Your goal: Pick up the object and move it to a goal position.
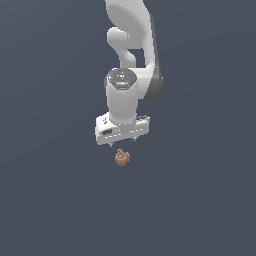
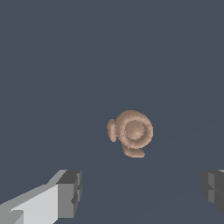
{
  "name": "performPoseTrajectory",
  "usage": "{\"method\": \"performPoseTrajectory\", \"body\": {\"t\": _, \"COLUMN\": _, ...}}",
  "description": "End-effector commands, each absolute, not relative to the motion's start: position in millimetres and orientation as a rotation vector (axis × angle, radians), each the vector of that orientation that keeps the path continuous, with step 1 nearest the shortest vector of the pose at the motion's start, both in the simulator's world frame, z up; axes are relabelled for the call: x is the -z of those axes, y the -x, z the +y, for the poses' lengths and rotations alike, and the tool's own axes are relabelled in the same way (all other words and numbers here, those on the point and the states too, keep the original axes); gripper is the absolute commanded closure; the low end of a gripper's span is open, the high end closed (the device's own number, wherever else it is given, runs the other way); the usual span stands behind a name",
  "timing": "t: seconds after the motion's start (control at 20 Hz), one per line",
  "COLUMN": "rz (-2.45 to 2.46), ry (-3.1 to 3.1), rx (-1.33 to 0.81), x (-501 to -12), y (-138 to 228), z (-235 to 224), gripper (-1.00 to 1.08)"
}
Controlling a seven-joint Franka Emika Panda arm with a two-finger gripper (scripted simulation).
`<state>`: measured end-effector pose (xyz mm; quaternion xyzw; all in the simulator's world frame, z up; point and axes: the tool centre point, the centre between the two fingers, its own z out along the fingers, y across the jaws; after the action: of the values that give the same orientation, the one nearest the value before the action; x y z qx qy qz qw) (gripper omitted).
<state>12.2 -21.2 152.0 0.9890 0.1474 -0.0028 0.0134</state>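
Approach step: gripper (image 1: 123, 141) hangs wide open and empty just above the object (image 1: 122, 157), which lies on the bare grey floor (image 1: 200, 200) untouched; next it likely needs centring over it, a straight descent, then closing the fingers (image 2: 70, 192).

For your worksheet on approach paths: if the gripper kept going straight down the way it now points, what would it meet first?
Probably the tan-brown object. The open gripper points down at it, its fingers apart. Depth is unclear, so one finger could touch first.
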Motion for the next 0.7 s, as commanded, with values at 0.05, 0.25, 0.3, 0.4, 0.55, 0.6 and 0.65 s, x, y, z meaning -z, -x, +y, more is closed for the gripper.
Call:
{"method": "performPoseTrajectory", "body": {"t": 0.05, "rz": 0.604, "ry": -3.057, "rx": 0.012, "x": -145, "y": -15, "z": -22, "gripper": -0.92}}
{"method": "performPoseTrajectory", "body": {"t": 0.25, "rz": 0.768, "ry": -3.022, "rx": 0.014, "x": -137, "y": -18, "z": -24, "gripper": -0.92}}
{"method": "performPoseTrajectory", "body": {"t": 0.3, "rz": 0.809, "ry": -3.012, "rx": 0.014, "x": -135, "y": -18, "z": -24, "gripper": -0.92}}
{"method": "performPoseTrajectory", "body": {"t": 0.4, "rz": 0.89, "ry": -2.991, "rx": 0.015, "x": -131, "y": -20, "z": -24, "gripper": -0.92}}
{"method": "performPoseTrajectory", "body": {"t": 0.55, "rz": 1.01, "ry": -2.955, "rx": 0.015, "x": -125, "y": -22, "z": -25, "gripper": -0.92}}
{"method": "performPoseTrajectory", "body": {"t": 0.6, "rz": 1.05, "ry": -2.942, "rx": 0.015, "x": -123, "y": -22, "z": -26, "gripper": -0.92}}
{"method": "performPoseTrajectory", "body": {"t": 0.65, "rz": 1.089, "ry": -2.929, "rx": 0.015, "x": -121, "y": -23, "z": -26, "gripper": -0.92}}
